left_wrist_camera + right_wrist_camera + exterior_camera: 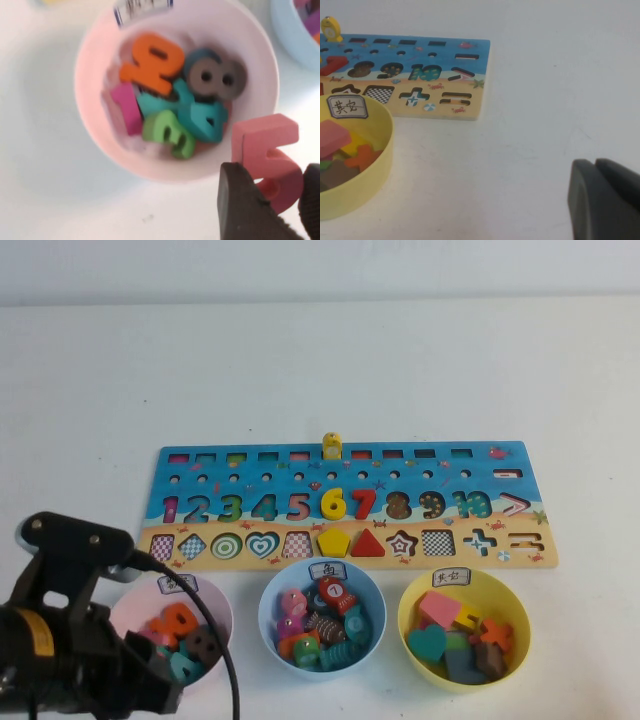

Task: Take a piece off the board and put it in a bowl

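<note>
A: Where the left wrist view looks down, what has hold of the small flat light-pink wooden numeral "5"?

B: The left gripper has its dark fingers closed on the lower part of it, holding it just beside the rim of the round pale-pink plastic bowl, above the white table.

A: What lies in that bowl?

B: An orange numeral, a grey "8", a teal "4", a green "3" and a magenta piece; a white handwritten label sits at its rim.

A: And the long rectangular wooden puzzle board?

B: It lies behind the bowls, its "5" cutout bare beside the yellow "6".

A: The right gripper?

B: It sits low over the table, apart from the yellow bowl; its fingers seem pressed together and hold nothing.
</note>
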Controlling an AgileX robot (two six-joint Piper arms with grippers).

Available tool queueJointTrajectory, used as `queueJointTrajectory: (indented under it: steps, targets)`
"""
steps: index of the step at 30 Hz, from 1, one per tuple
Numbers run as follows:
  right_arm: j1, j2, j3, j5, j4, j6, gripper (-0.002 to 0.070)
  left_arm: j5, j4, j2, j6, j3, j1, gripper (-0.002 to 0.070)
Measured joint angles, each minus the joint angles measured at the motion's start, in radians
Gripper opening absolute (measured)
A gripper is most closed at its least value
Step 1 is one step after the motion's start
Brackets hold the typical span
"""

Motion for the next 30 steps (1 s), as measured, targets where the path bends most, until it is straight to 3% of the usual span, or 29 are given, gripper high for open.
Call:
queueJointTrajectory:
  steps: [17, 30]
  targets:
    - [0.0, 0.0, 0.0, 0.0, 0.0, 0.0, -0.0017, -0.175, -0.057, 0.209, 0.0, 0.019, 0.002, 0.0207]
    - [0.0, 0.0, 0.0, 0.0, 0.0, 0.0, -0.0017, -0.193, -0.053, 0.323, 0.0, -0.022, 0.074, 0.0207]
